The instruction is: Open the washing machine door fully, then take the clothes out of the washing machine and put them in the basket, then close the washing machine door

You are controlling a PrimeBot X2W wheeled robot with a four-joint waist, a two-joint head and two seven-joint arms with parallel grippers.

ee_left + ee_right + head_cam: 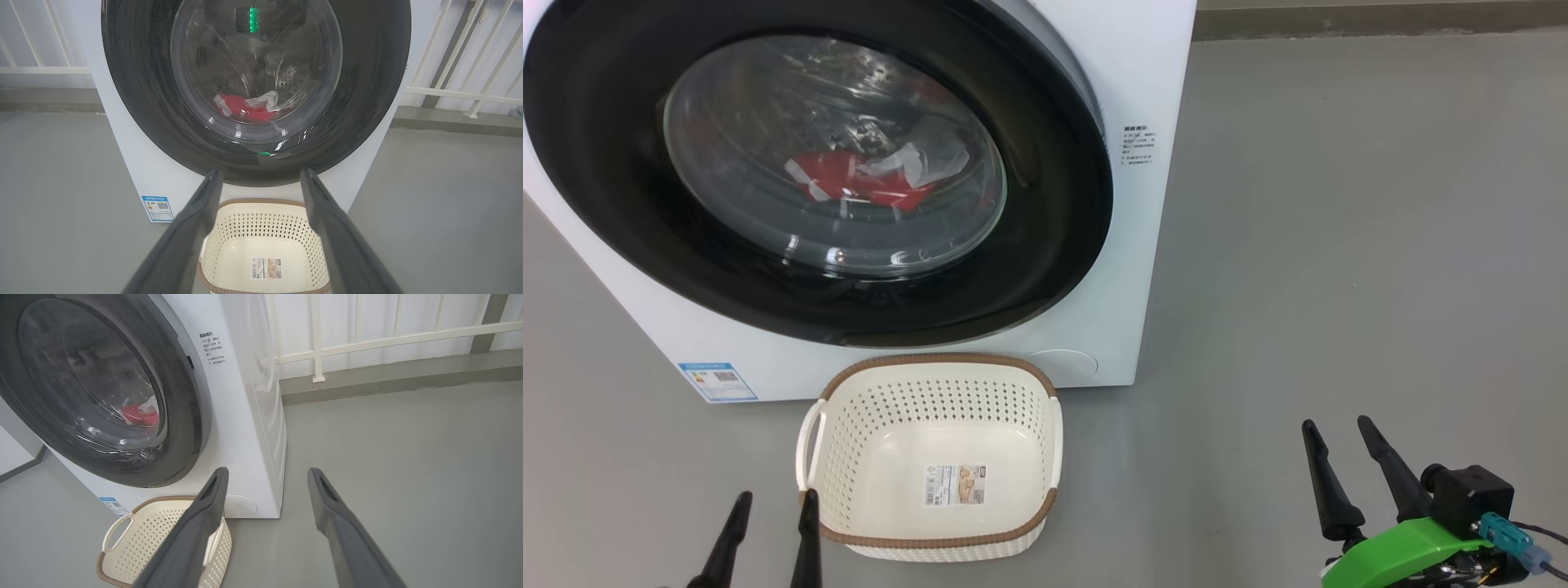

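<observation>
Looking down from the head, the washing machine (pixel 1152 73) is standing on the grey floor (pixel 1339 245). Its door (pixel 1054 229) is sitting shut, standing proud of the white front, and the clothes (pixel 866 184) are lying red and white behind its window, low inside. The basket (pixel 939 360) is sitting empty on the floor, just in front of the machine's lower front edge. The left gripper (pixel 776 502) is hovering just beside the basket's near left corner, and the right gripper (pixel 1336 425) is hanging well apart to the right. Both are carrying nothing, jaws spread.

Looking along the left wrist, the left gripper (pixel 261 173) is facing the door (pixel 367 90) squarely, with the basket (pixel 261 201) lying below between the spread jaws.

Looking along the right wrist, the right gripper (pixel 267 471) is pointing at the machine's lower right corner, jaws spread over bare floor. A small dark notch (pixel 190 361) is showing at the door's right edge, probably the place to pull.

Opening the door is the step in hand, and it is not yet begun. Doing it well probably means hooking one finger behind that right edge, pulling outward in an arc, and swinging the door fully clear without knocking the basket.
</observation>
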